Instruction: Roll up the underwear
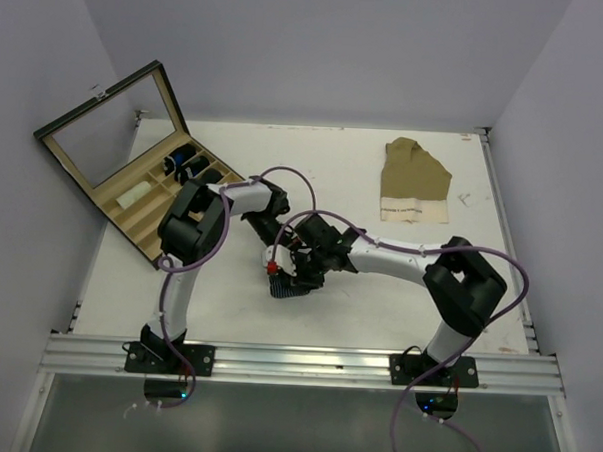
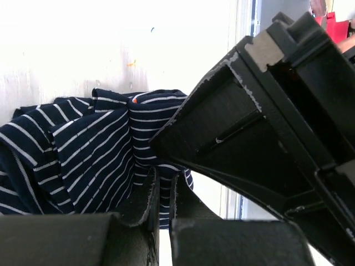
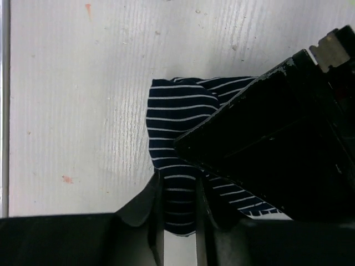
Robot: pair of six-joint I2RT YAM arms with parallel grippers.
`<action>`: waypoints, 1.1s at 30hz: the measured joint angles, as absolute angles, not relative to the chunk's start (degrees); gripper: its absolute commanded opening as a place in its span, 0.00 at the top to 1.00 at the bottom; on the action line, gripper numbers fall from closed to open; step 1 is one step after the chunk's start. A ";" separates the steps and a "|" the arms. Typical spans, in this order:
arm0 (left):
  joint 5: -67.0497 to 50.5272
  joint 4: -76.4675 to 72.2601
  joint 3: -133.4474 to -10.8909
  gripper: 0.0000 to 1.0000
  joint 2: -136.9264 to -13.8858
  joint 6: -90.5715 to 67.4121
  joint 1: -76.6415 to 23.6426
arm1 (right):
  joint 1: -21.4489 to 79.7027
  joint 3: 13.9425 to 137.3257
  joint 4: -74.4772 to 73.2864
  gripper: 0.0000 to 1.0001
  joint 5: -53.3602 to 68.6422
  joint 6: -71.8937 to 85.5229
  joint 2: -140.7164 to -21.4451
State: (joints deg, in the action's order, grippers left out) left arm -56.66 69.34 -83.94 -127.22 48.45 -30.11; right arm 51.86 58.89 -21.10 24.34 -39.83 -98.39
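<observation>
Top external: both arm bases sit on the aluminium rail (image 1: 305, 364) at the near edge of the white worktop (image 1: 378, 314). Purple cables (image 1: 294, 176) loop off each arm. Both arms reach inward and meet at worktop centre.

The navy white-striped underwear (image 1: 291, 289) lies bunched there on the worktop, right under both wrists and mostly hidden from above.

Left wrist cam: left gripper (image 2: 165, 183) is clenched, jaws almost touching, with a thin edge of the underwear pinched in the slit. Fabric folds converge toward its tips. The rest of the bundle spreads to the left in that view. The black body of the right gripper (image 2: 260, 138) fills the right side, tip pressed into the same cloth.

Right wrist cam: right gripper (image 3: 177, 180) has a narrow gap packed with a striped fold, so it is grasping the underwear. Its fingers (image 3: 157, 199) touch the cloth on both sides. The left gripper's body covers the right part of the bundle in that view.

Far left: wooden organiser box (image 1: 117, 218) with its dark-framed glass lid (image 1: 111, 123) standing open. Dark rolled items (image 1: 184, 164) sit in the far compartments, a white one (image 1: 135, 194) lies in a nearer one.

Far right, well apart from the arms: tan folded garment with a pale waistband (image 1: 414, 181), flat on the worktop.
</observation>
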 measured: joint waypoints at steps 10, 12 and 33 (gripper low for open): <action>-50.81 66.19 -79.40 0.75 -120.66 46.85 -28.73 | 51.53 65.78 -25.23 1.00 30.11 -41.30 -104.05; -49.17 65.56 -78.91 0.71 -119.09 46.68 -27.83 | 51.37 67.94 -25.85 1.00 31.03 -41.36 -105.80; -34.46 32.56 -75.35 0.00 -74.56 33.01 5.19 | 50.41 81.97 -35.48 1.00 42.28 -30.09 -118.15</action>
State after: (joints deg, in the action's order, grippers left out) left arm -34.46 32.56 -75.35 -74.56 33.01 5.19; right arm 50.41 81.97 -35.48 42.28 -30.09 -118.15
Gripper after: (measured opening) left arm 0.994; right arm 0.190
